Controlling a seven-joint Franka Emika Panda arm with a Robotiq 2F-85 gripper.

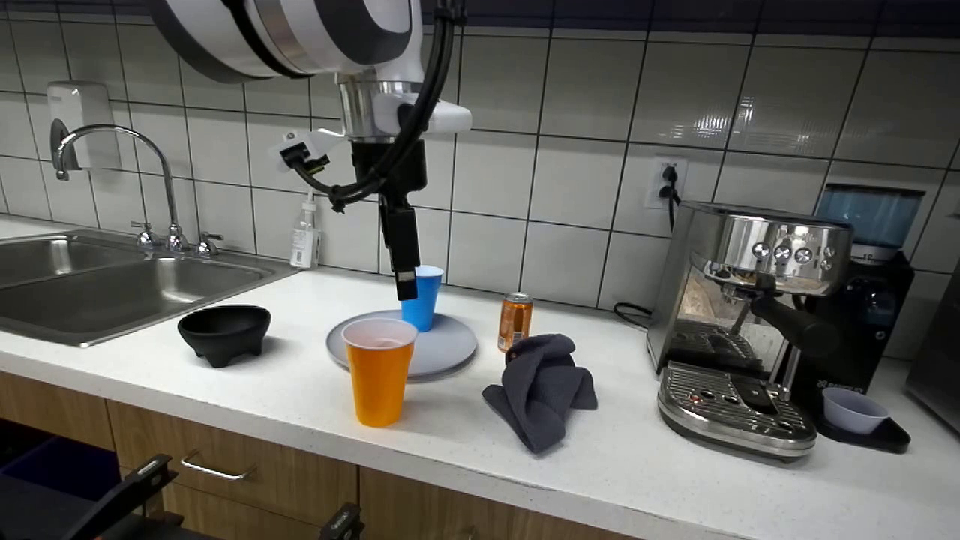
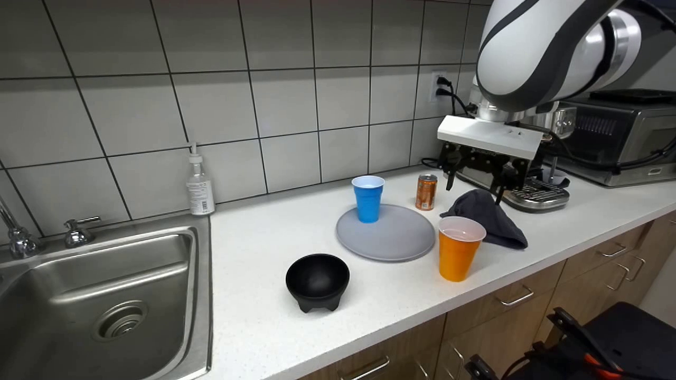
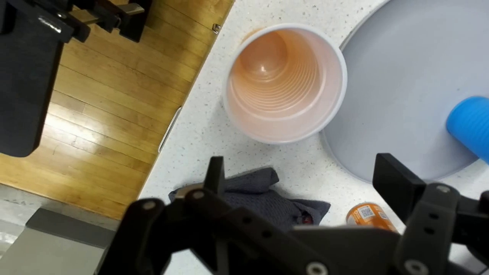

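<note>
My gripper (image 3: pixel 300 164) hangs above the counter (image 1: pixel 622 457) with its fingers (image 3: pixel 395 183) spread wide and bare. In the wrist view the orange cup (image 3: pixel 284 84) stands at twelve o'clock from it, and I can see down its pale inside. The dark cloth (image 3: pixel 263 200) lies crumpled at about seven o'clock, partly hidden by the gripper itself; something small and reddish (image 3: pixel 306 218) shows in a fold, too little for me to name. At four o'clock the orange can (image 3: pixel 370 215) is partly covered as well. The grey plate (image 3: pixel 401 84) fills two o'clock but runs off the frame, and the blue cup (image 3: pixel 470 124) on it, nearer three, is cut off too. In an exterior view I get the gripper edge-on, so only one finger (image 1: pixel 403 251) shows, hiding a bit of the blue cup's rim. In an exterior view the arm (image 2: pixel 528 58) and gripper cover much of the espresso machine (image 2: pixel 536 198); there the black bowl (image 2: pixel 317 279) sits whole at eight o'clock from the plate, while the sink (image 2: pixel 202 279) is cut off at the frame's eight o'clock.
</note>
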